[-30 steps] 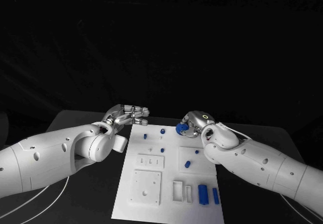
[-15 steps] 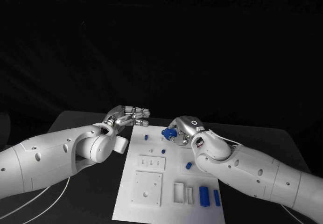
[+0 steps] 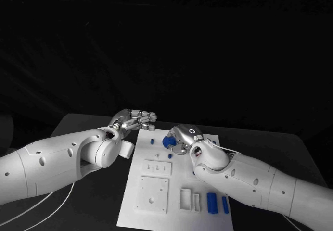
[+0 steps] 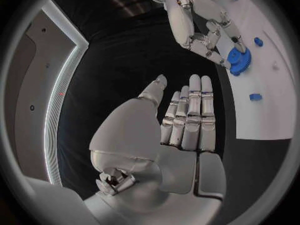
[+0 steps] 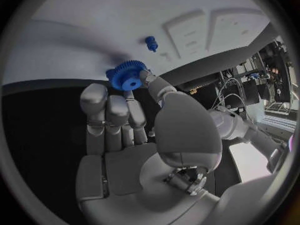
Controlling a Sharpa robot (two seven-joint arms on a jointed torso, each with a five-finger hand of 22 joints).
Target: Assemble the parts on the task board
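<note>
Over the far end of the task board point(image 3: 139, 211), the right hand point(image 3: 182, 138) carries a blue gear point(image 3: 169, 141), pinched by its toothed rim between the thumb and the neighbouring fingertips point(image 5: 145, 75); the other fingers lie alongside, slightly curled. The right wrist view shows the gear point(image 5: 127, 78) held flat-side toward the white surface, with its centre hole facing the camera. On the board nearby stand small blue pegs: one on the far left part point(image 3: 150, 142), and two nearer ones point(image 3: 157, 156) point(image 3: 171, 155). The wrist view shows a peg point(image 5: 150, 43) a little beyond the gear.

The left hand point(image 3: 136, 119) hovers off the board's far-left corner, holding nothing, its fingers straight and pressed side by side with the thumb set apart, as the left wrist view shows point(image 4: 187, 120).

The step in hand seems to be seating the gear on a peg; which one is meant cannot be told. To do it well, the gear should be kept level, its bore brought straight above the peg top, then lowered gently without sideways push. The pinch hides part of the rim, so the fingertips should stay high on the teeth and release only once the gear sits down around the peg. Near the front of the board lie two long blue blocks point(image 3: 210, 201) point(image 3: 223, 204), untouched.
</note>
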